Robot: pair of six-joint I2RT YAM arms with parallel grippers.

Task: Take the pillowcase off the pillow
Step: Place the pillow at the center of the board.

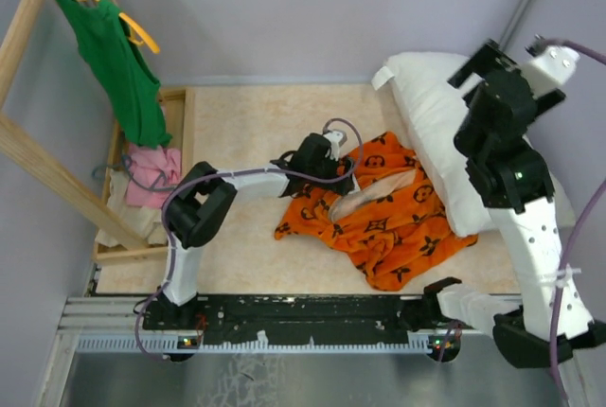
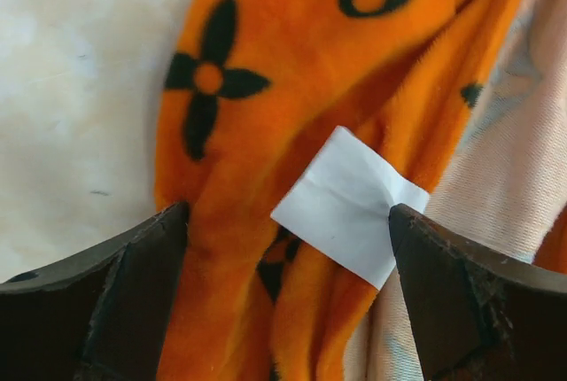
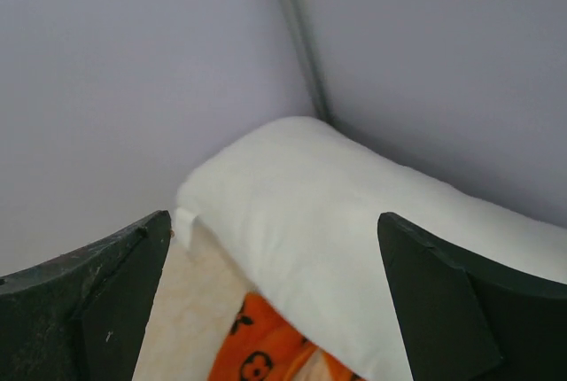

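The orange pillowcase (image 1: 383, 213) with black motifs lies crumpled mid-table, empty, its pale lining showing. It fills the left wrist view (image 2: 292, 89), with a white tag (image 2: 345, 204) on it. The white pillow (image 1: 431, 128) lies bare at the back right, its near edge over the pillowcase; it also shows in the right wrist view (image 3: 354, 213), its small tag at the corner. My left gripper (image 1: 343, 163) is open, jaws either side of a pillowcase fold (image 2: 288, 301). My right gripper (image 1: 473, 71) is open and empty above the pillow (image 3: 270, 310).
A green tank top (image 1: 118, 66) hangs on a yellow hanger from a wooden rack (image 1: 38, 156) at the left. A pink cloth (image 1: 151, 175) lies in a wooden tray below it. Grey walls close the back and right. Bare table shows left of the pillowcase.
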